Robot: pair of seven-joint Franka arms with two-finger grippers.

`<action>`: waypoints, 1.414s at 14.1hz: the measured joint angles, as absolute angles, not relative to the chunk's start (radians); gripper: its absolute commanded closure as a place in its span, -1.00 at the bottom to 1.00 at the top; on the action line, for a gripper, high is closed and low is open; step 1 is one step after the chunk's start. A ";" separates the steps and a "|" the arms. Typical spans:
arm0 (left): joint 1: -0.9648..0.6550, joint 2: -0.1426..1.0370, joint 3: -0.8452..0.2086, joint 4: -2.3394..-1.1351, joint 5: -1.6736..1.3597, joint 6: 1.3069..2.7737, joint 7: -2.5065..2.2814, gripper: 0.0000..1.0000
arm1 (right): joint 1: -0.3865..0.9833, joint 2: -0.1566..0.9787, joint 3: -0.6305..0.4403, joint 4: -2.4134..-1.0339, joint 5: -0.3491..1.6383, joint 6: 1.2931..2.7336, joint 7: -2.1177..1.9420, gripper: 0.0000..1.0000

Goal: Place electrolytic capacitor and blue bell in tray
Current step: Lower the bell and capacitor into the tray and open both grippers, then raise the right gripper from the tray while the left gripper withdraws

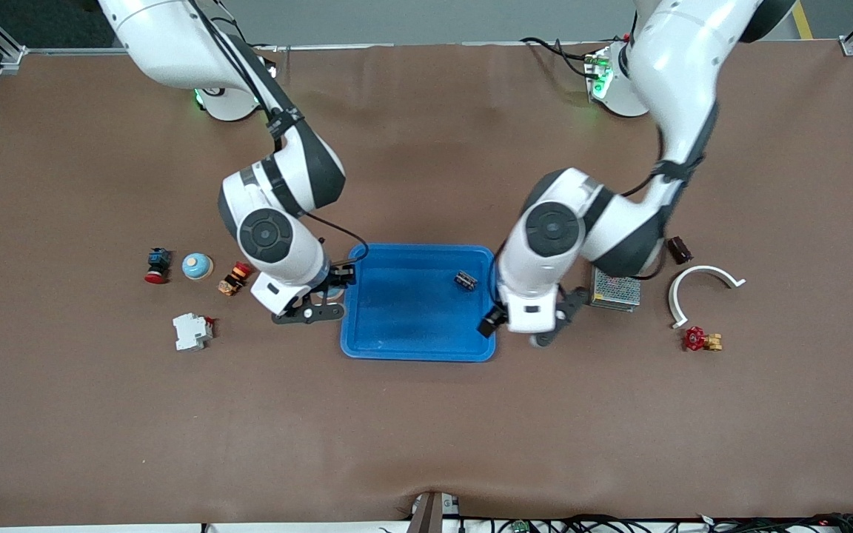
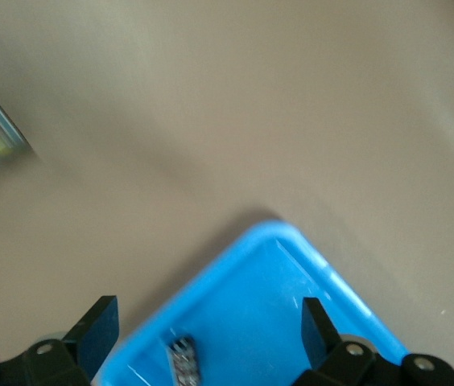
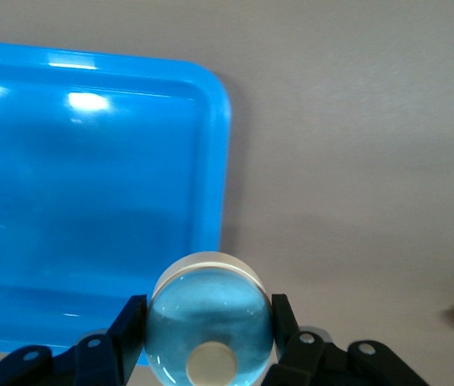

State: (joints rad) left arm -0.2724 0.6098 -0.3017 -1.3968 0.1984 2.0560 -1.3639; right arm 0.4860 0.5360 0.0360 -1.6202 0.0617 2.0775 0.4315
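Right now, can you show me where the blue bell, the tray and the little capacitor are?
blue bell (image 3: 208, 318), right wrist view, its dome
tray (image 1: 419, 352), front view, its rim
capacitor (image 1: 465, 280), front view, its body

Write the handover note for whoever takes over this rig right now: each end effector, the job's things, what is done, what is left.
Left end effector: open, over the tray edge at the left arm's end.
Right end effector: shut on the blue bell, at the tray's rim toward the right arm's end.
Done: electrolytic capacitor lies in the tray.
Left: set the bell in the tray, release.
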 measured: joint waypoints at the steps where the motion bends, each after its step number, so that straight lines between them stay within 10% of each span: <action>1: -0.241 0.573 -0.302 -1.395 0.198 2.016 -1.298 -1.00 | 0.500 0.539 0.036 -1.624 0.063 2.097 0.463 -0.02; 20: 0.057 0.136 -0.284 -1.401 0.129 1.564 -0.453 -1.00 | 0.662 0.702 0.029 -1.646 0.006 2.330 0.709 -0.03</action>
